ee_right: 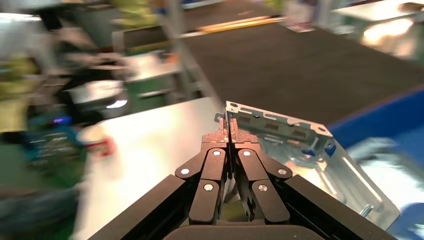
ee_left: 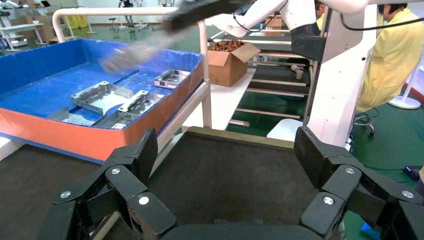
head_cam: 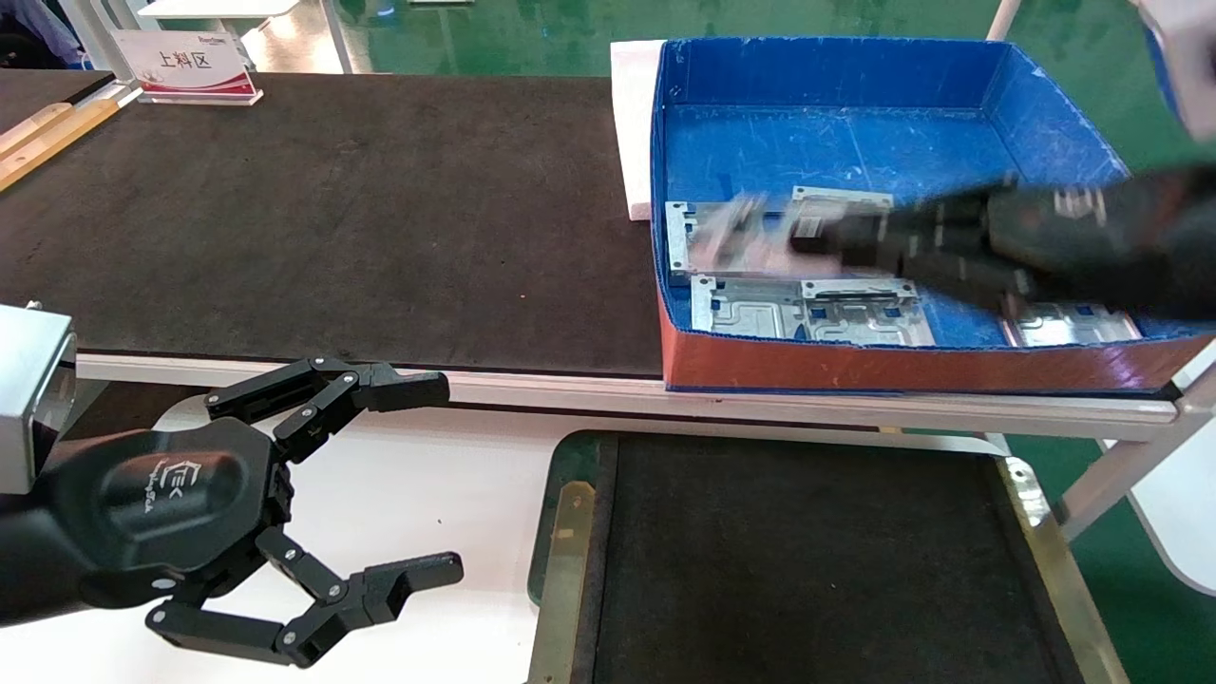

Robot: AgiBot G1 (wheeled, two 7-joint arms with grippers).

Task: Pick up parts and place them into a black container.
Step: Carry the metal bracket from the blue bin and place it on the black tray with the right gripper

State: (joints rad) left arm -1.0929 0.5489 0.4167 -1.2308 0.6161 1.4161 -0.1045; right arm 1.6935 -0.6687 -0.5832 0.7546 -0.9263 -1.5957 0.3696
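From the head camera, my right gripper [head_cam: 807,242] carries a part [head_cam: 727,242] above the blue box [head_cam: 855,85]; the black container [head_cam: 798,560] lies nearer me, empty. My left gripper [head_cam: 427,480] idles, spread. Right wrist: fingers pressed onto the part's [ee_right: 300,155] edge, so I should swing gently and keep it level.

Even, bright overhead light is filling all views. Motion blur is smearing the right arm [head_cam: 1045,242] and the held plate [head_cam: 736,237] in the head view. Right wrist background is streaking; glare is showing on the white tabletop [ee_right: 145,165].
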